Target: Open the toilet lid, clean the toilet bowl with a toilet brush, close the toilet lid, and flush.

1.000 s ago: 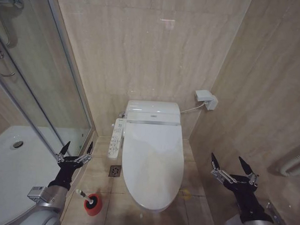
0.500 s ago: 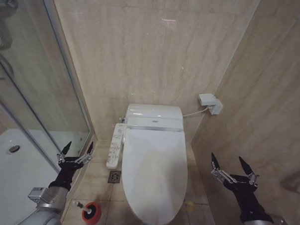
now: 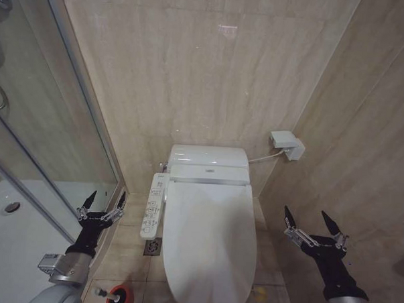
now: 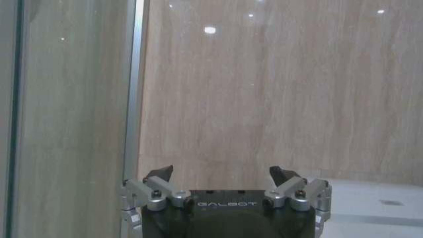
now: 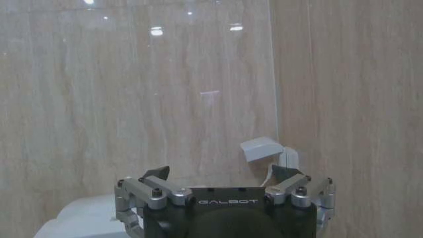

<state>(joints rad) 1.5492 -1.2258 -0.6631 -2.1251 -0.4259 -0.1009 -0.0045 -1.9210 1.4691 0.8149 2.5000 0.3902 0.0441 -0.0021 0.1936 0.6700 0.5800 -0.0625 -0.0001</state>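
The toilet lid (image 3: 208, 249) is a glossy white oval lying shut, and it hides the toilet bowl. A white button panel (image 3: 154, 204) runs along the toilet's left side. On the floor to the lower left, the toilet brush (image 3: 101, 293) shows a short white handle end poking out of a red holder cup (image 3: 120, 297). My left gripper (image 3: 104, 202) (image 4: 221, 173) hangs open and empty left of the toilet, near the shower glass. To the right of the toilet my right gripper (image 3: 305, 216) (image 5: 220, 174) is open and empty too, close to the side wall.
A glass shower door (image 3: 56, 118) and a white shower tray (image 3: 10, 237) close off the left. Beige tiled walls stand behind and to the right, with a white wall box (image 3: 286, 143) (image 5: 264, 148) and its cable. A floor drain (image 3: 152, 248) lies beside the toilet.
The whole picture has shifted: the camera has moved, so the toilet sits lower and larger and the red holder is near the bottom edge. Both grippers keep their pose, open.
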